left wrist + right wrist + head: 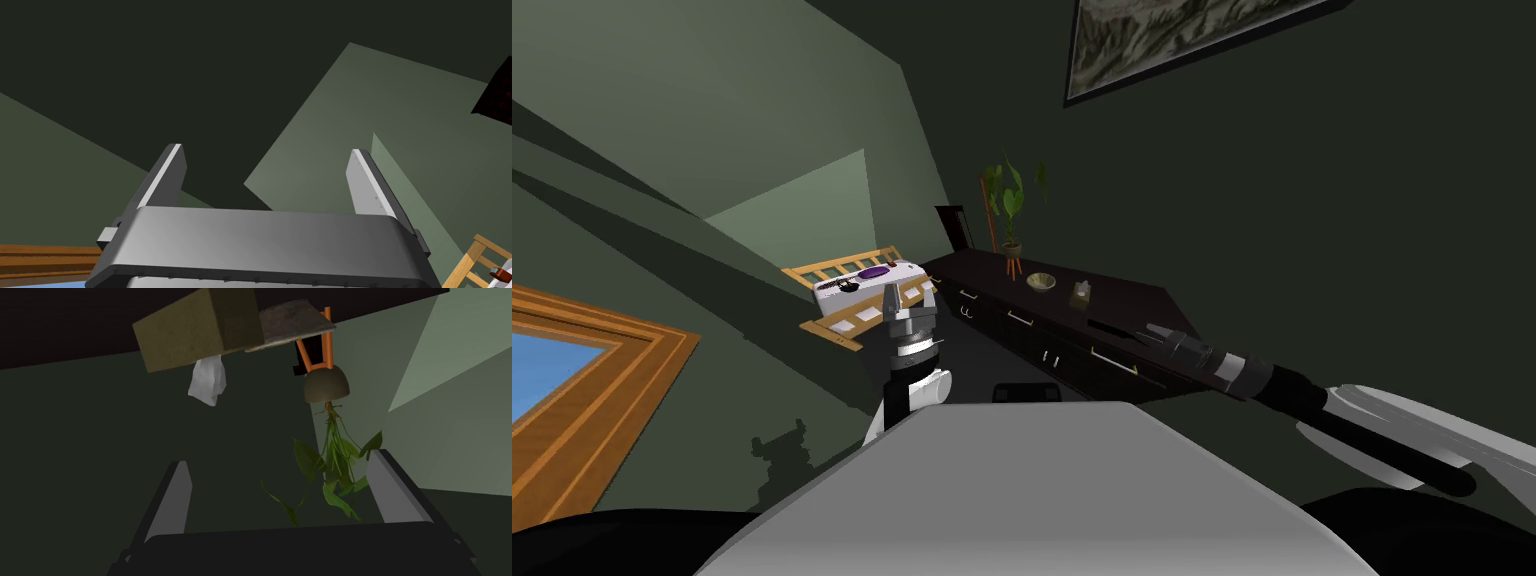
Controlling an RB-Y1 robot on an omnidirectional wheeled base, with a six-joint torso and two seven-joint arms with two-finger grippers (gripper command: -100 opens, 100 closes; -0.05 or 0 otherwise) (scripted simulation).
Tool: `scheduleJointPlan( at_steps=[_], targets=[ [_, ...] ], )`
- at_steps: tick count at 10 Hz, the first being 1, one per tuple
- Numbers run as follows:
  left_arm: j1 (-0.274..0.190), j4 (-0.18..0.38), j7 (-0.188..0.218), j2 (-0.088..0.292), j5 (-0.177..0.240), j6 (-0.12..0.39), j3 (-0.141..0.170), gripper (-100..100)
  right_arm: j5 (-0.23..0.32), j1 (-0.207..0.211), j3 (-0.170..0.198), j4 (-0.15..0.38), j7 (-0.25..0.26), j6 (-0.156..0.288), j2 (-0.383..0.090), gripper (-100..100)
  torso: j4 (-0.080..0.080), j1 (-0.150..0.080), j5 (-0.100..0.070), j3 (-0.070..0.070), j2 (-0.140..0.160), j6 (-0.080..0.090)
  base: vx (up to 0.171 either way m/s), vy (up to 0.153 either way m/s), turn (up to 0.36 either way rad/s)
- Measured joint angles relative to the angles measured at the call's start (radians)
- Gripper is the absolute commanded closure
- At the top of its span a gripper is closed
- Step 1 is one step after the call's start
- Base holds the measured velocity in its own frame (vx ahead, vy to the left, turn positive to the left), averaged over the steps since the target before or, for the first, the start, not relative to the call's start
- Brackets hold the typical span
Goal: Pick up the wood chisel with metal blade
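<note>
Window frame [607,400] far left, wooden bed [832,332] with white top, small dark tool there we take for the chisel [834,285], our left gripper [894,300] well short of it, fingers wide apart, dark sideboard [1112,293] with plant [1009,205], our right gripper [1117,328] at its front, fingers wide apart.

"What's the room like from your end?"

"Dim. I see dark green walls [1332,220], paler green where light falls. A wood-framed window [602,380] shows blue on my left. A framed picture [1192,40] hangs high on the right-hand wall."

"Any furniture?"

"A long dark sideboard [1124,300] with pale drawer handles runs along that wall. It carries a potted plant [1009,205] on an orange stand, a bowl [1041,282] and a tissue box [1080,294]. Beyond its far end stands a light wooden slatted frame [837,265]."
</note>
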Motion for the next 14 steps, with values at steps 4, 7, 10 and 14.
scheduleJointPlan(
  at_steps=[4,7,10,14],
  targets=[
    [0.0,0.0,0.0,0.0,0.0,0.0,0.0,0,0.054,0.057,-0.004,0.069,0.011,-0.008,-0.114,-100,0.0,0.001,0.0,-0.001,-0.001,0.0,0.023,0.034,0.098],
    [0.0,0.0,0.0,0.0,0.0,0.0,0.0,0,0.082,0.084,-0.001,0.107,0.014,-0.013,-0.198,-100,0.0,0.001,0.0,0.0,0.0,0.0,0.018,0.04,0.154],
    [0.0,0.0,0.0,0.0,0.0,0.0,0.0,0,0.128,0.138,0.001,0.15,0.016,-0.006,-0.288,-100,0.0,0.001,0.0,-0.001,-0.001,-0.001,0.024,0.031,0.101],
    [0.0,0.0,0.0,0.0,0.0,0.0,0.0,0,0.18,0.188,0.02,0.218,0.021,-0.01,-0.411,-100,0.0,0.001,0.0,-0.001,-0.001,0.0,0.031,0.028,0.105]
  ],
)
